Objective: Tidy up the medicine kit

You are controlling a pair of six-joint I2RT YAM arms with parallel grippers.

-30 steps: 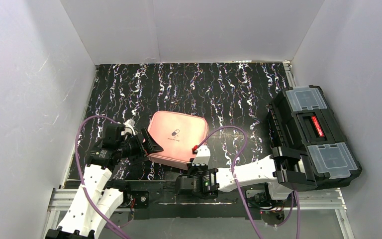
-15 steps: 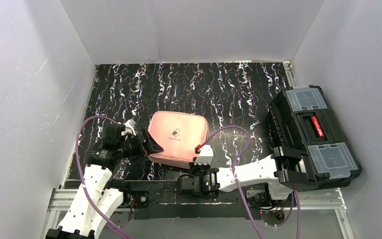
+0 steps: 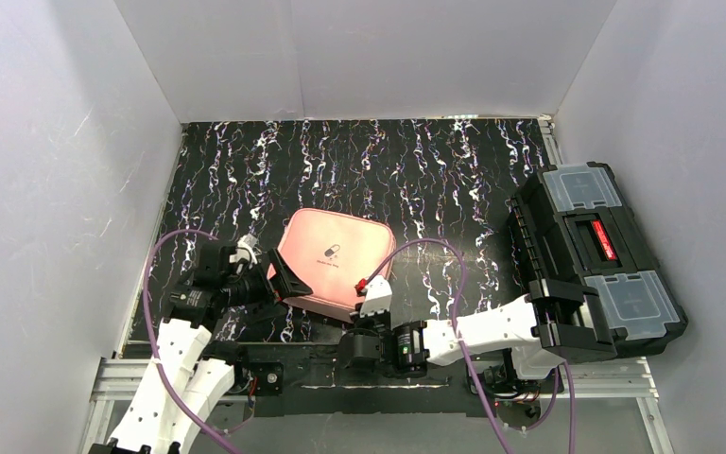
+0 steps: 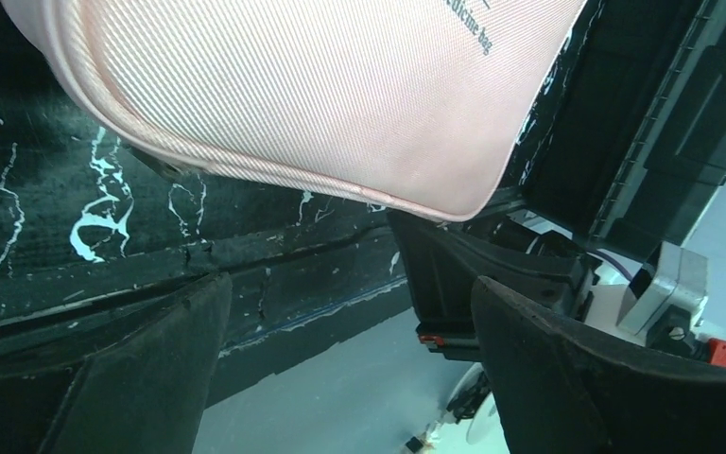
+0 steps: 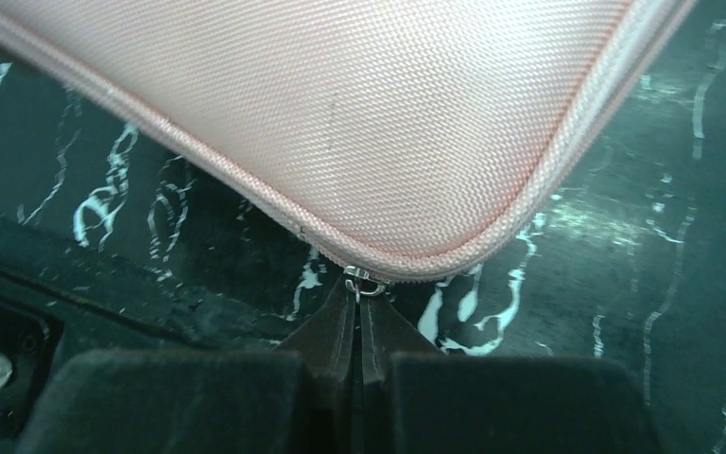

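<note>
The pink medicine kit [image 3: 336, 253] lies zipped closed on the black marbled table, pill logo up. My right gripper [image 3: 367, 289] is at its near corner, and the right wrist view shows the kit [image 5: 340, 104] with a small metal zipper pull [image 5: 364, 281] on its edge. The right gripper [image 5: 359, 286] is shut with that pull pinched at its fingertips. My left gripper [image 3: 288, 280] is open at the kit's left near edge. In the left wrist view the kit [image 4: 293, 95] lies just beyond the left gripper [image 4: 350, 293], with nothing between the fingers.
A black toolbox [image 3: 591, 260] with clear lid compartments stands at the right edge of the table, beside the right arm. White walls enclose the table on three sides. The arm bases and a metal rail run along the near edge.
The right gripper has closed onto the zipper pull and stayed nearly in place. The left gripper has stayed open, dropping slightly toward the near edge.
</note>
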